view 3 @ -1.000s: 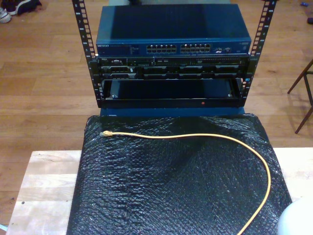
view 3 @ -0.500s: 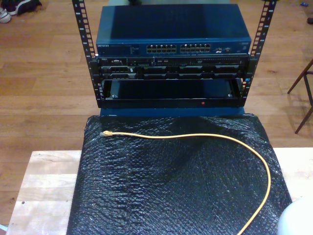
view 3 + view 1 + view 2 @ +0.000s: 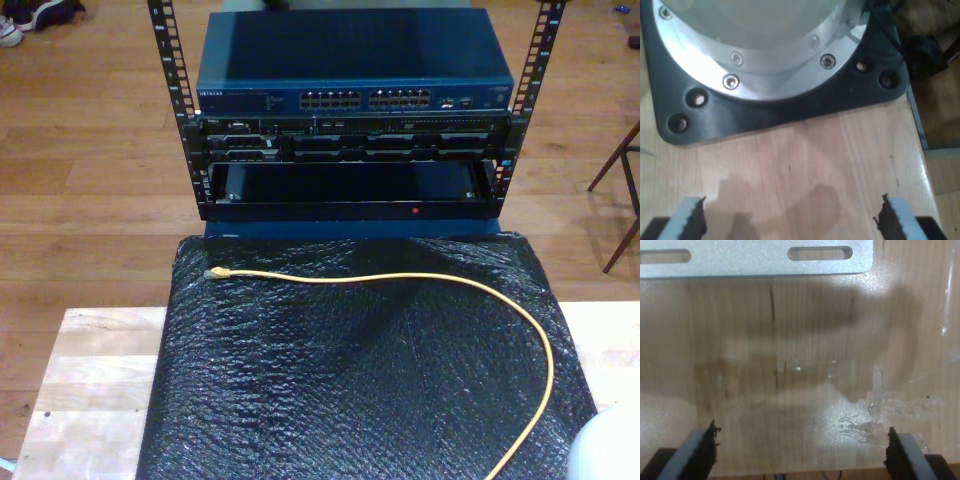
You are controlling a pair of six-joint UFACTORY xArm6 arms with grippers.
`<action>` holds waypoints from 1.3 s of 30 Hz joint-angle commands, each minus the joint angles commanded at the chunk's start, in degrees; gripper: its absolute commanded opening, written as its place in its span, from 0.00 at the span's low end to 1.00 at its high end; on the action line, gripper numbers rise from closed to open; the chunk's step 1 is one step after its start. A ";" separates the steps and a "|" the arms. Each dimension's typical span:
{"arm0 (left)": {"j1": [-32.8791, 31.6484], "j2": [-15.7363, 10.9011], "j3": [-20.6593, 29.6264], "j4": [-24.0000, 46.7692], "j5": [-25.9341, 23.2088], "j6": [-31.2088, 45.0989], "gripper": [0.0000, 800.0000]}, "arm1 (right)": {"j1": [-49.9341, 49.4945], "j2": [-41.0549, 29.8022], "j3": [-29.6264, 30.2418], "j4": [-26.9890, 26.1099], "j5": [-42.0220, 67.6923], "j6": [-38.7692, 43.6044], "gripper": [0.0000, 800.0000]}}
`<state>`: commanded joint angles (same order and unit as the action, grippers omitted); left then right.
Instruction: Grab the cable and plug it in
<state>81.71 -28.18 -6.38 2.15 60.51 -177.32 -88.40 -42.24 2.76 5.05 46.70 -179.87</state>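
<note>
The yellow-orange cable lies on a black bubble-wrap mat, curving from its clear plug near the exterior view's left to the lower right. Beyond the mat stands a rack with a blue network switch showing rows of ports. My first gripper is open over bare wood next to a black base plate carrying a silver flange. My second gripper is open over a wooden surface, a slotted metal bracket ahead of it. Nothing lies between either pair of fingers.
The wooden table shows on both sides of the mat. A white rounded arm part sits at the exterior view's lower right corner. Chair legs stand at the exterior view's right, on the wooden floor.
</note>
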 joint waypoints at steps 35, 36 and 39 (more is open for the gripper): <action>-0.09 -0.18 0.00 0.09 0.35 -0.26 1.00 | 0.18 0.00 -3.78 -0.35 5.89 -0.09 1.00; -0.09 -0.18 0.00 0.09 0.35 -0.26 1.00 | 0.18 0.00 -4.66 -0.35 7.56 -0.09 1.00; -0.09 -0.18 0.09 0.18 0.44 -0.35 1.00 | 0.18 0.00 -6.95 -0.26 11.34 0.00 1.00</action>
<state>81.63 -28.35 -6.30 2.33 60.95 -177.67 -88.22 -42.24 -4.19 4.79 58.04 -179.87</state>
